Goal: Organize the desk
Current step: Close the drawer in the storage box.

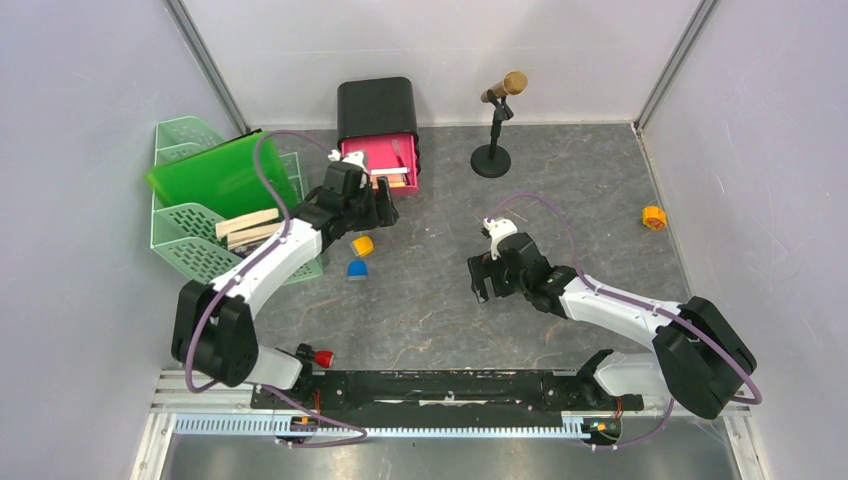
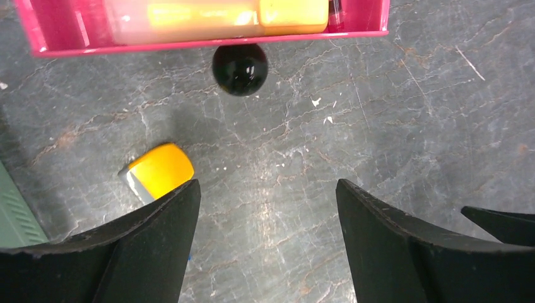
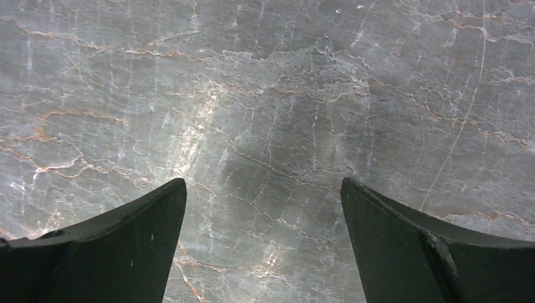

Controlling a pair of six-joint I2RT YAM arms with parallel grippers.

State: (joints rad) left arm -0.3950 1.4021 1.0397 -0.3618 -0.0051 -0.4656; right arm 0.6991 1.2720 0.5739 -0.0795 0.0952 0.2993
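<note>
While both arms reach forward from their two bases at the near edge, the desk (image 1: 420, 320), a single dark-grey slab veined in pale lines, fills the floor of the enclosure from the black mounting rail (image 1: 440, 385) to the back wall. One small red cap (image 1: 323, 357) sits beside the left base.

Right of centre, the right gripper (image 3: 263, 182) hangs over bare desk, its two fingers spread wide with nothing between them. Left of centre lie two blocks, slightly apart: one blue block (image 1: 356, 269) and, just beyond it, one yellow block (image 2: 158, 172). The yellow block lies well below the raised fingers of the left gripper (image 2: 266, 184). That gripper's two fingers also stand apart, with only desk surface between them.

Directly beyond is one pink drawer (image 2: 208, 38) with one round black knob (image 2: 240, 68), pulled out of one black box (image 1: 378, 108). The drawer holds yellowish pieces, but their number cannot be told.

At far left stands one mint-green tiered tray (image 1: 190, 255), carrying one bright green board (image 1: 222, 175) and a few pale wooden strips (image 1: 248, 230). One orange object (image 1: 653, 217) lies near the right wall, well apart from the rest. One microphone (image 1: 505, 86) on a round-footed stand is to the right of the black box.
</note>
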